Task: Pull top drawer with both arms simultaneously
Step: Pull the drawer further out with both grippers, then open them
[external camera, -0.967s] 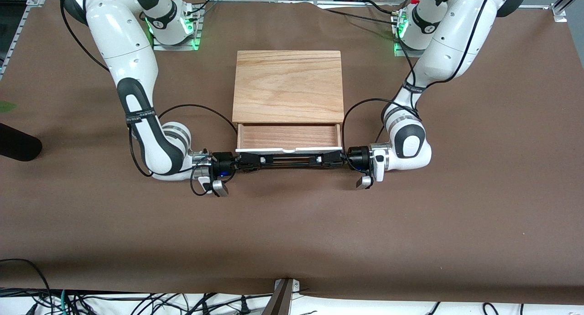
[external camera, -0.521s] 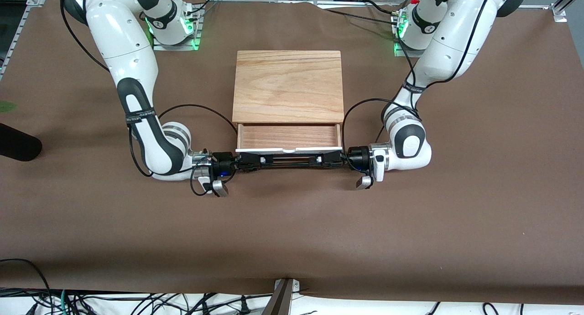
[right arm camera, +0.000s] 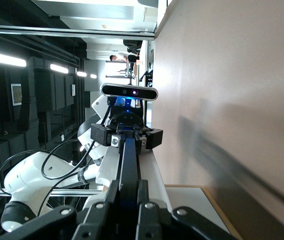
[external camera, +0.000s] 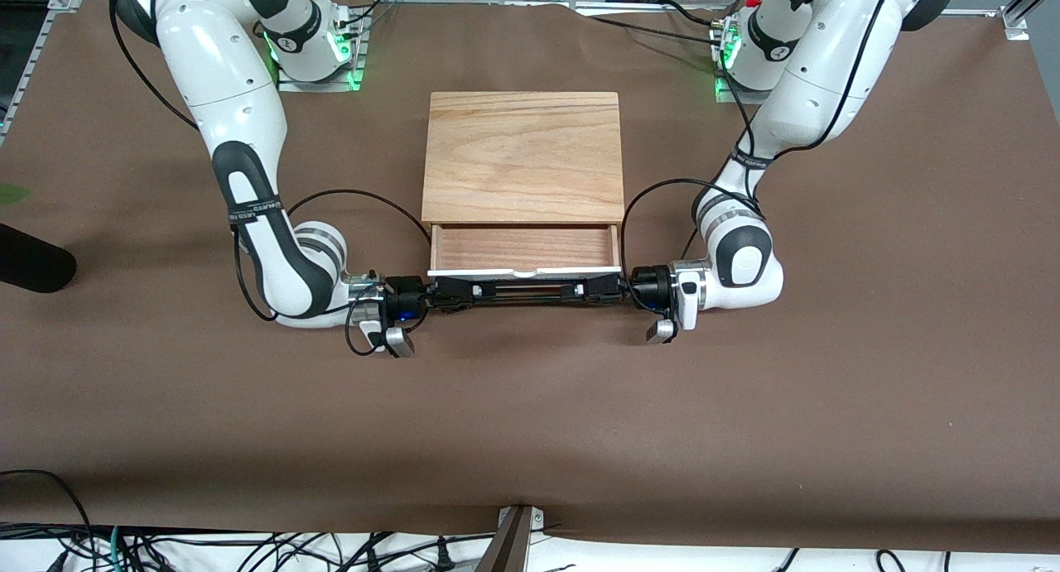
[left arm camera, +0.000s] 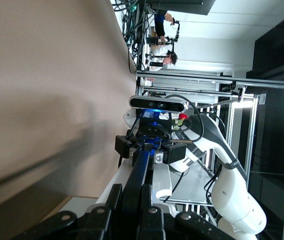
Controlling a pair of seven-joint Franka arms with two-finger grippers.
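Front view: left gripper (external camera: 590, 290), right gripper (external camera: 464, 290) clamp top drawer (external camera: 524, 250) handle ends.

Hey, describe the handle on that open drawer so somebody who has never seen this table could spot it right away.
Find the light wood cabinet in the middle of the brown table. Its top drawer is pulled out toward the front camera, showing a reddish-brown inside. The handle is the long thin black bar along the drawer's white front, with the left pincer and right pincer shut on its two ends.
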